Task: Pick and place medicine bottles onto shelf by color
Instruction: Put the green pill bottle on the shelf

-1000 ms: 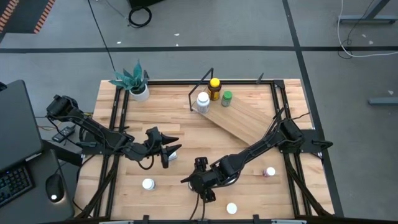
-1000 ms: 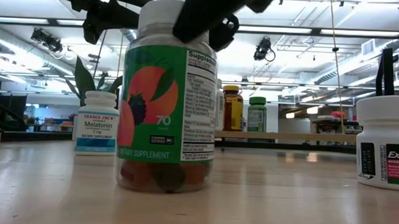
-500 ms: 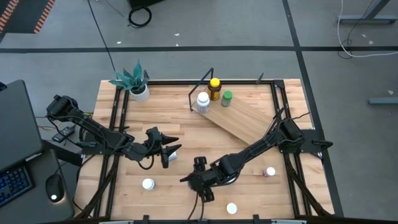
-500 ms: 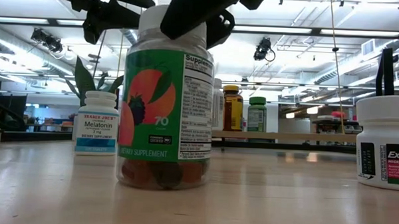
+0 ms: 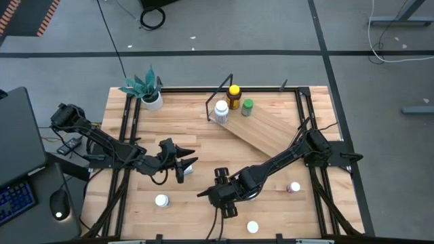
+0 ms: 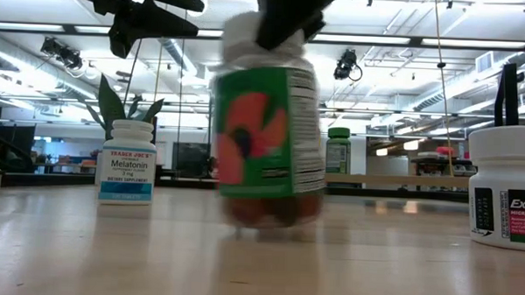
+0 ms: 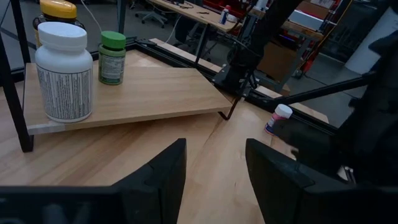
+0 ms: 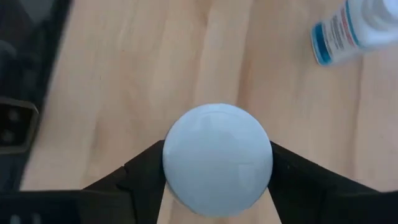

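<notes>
A clear medicine bottle (image 6: 267, 139) with a green and orange label and a white cap hangs just above the table near its front edge, with my right gripper (image 5: 224, 196) shut on it. My left gripper (image 5: 186, 166) waits open at the table's left middle, holding nothing. The shelf (image 5: 271, 132), a tilted wooden board, stands at the far middle. On its far end stand a white bottle (image 5: 221, 110), an amber bottle with a yellow cap (image 5: 234, 95) and a green-capped bottle (image 5: 247, 106). My right gripper pinches the bottle's white cap (image 8: 217, 158) between its two fingers (image 8: 140, 177), one on either side of the cap's rim. The fingers come from above, slanting down. The bottle hangs below them, a little tilted, its base just clear of the table.
Loose bottles stand on the table: a white-capped one (image 5: 161, 200) at the front left, another (image 5: 252, 228) at the front edge, a pinkish one (image 5: 293, 188) at the right. A potted plant (image 5: 150, 95) stands at the far left corner. Black frame rails run along both sides.
My right gripper has shut on the bottle's cap and risen a little. The bottle, which stood upright on the table, is now lifted just clear, tilted, and has shifted sideways across the low view.
</notes>
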